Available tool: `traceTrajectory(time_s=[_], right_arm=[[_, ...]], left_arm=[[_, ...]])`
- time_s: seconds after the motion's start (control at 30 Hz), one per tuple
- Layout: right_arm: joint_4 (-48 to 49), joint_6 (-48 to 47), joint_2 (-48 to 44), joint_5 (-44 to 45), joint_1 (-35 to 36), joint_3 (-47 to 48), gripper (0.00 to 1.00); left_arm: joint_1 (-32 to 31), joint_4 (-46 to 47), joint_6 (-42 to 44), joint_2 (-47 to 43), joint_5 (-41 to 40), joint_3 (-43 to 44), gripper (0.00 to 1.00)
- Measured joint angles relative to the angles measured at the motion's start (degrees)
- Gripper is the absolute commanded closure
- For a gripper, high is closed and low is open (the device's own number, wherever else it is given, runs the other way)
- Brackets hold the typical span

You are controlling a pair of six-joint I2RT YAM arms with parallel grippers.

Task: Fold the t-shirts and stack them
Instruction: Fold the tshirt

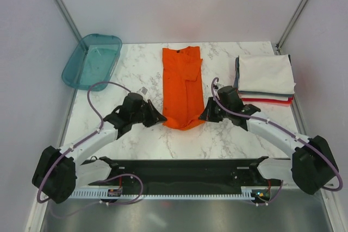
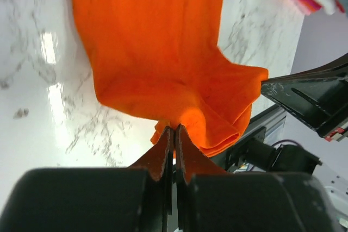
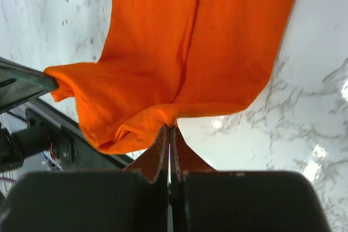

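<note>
An orange t-shirt (image 1: pixel 181 85) lies as a long narrow strip down the middle of the marble table, collar end far, hem end near. My left gripper (image 1: pixel 161 118) is shut on the hem's left corner (image 2: pixel 173 123), the cloth bunched at its tips. My right gripper (image 1: pixel 203 116) is shut on the hem's right corner (image 3: pixel 168 121). The near edge of the shirt sags in a fold between the two grippers. At the back right sits a stack of folded t-shirts (image 1: pixel 265 79), white on top, red at the bottom.
A teal translucent tray (image 1: pixel 91 61) rests at the back left corner. Grey walls close in both sides. A black rail (image 1: pixel 185 171) with the arm bases runs along the near edge.
</note>
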Motion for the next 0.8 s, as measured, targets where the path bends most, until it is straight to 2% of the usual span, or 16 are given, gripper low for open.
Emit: traceTrajectory(time_s=[0.17,0.6,0.8], right_arm=[[-0.42,-2.03,7.45,1.49,-4.37,7.74,1.00],[-0.70,-4.20,29.57,3.45,-13.57,26.23,1.00],[-0.85,-4.24,35.45,2.93,-15.45,32.30,1.00]], left_arm=[[4.26,-0.57,2.64,6.80,0.79,8.31,0.98],[12.72,-3.21,7.28,32.15,0.85,31.85,0.98],[14.38,-3.54,7.69,38.36,1.92,38.95,0.98]])
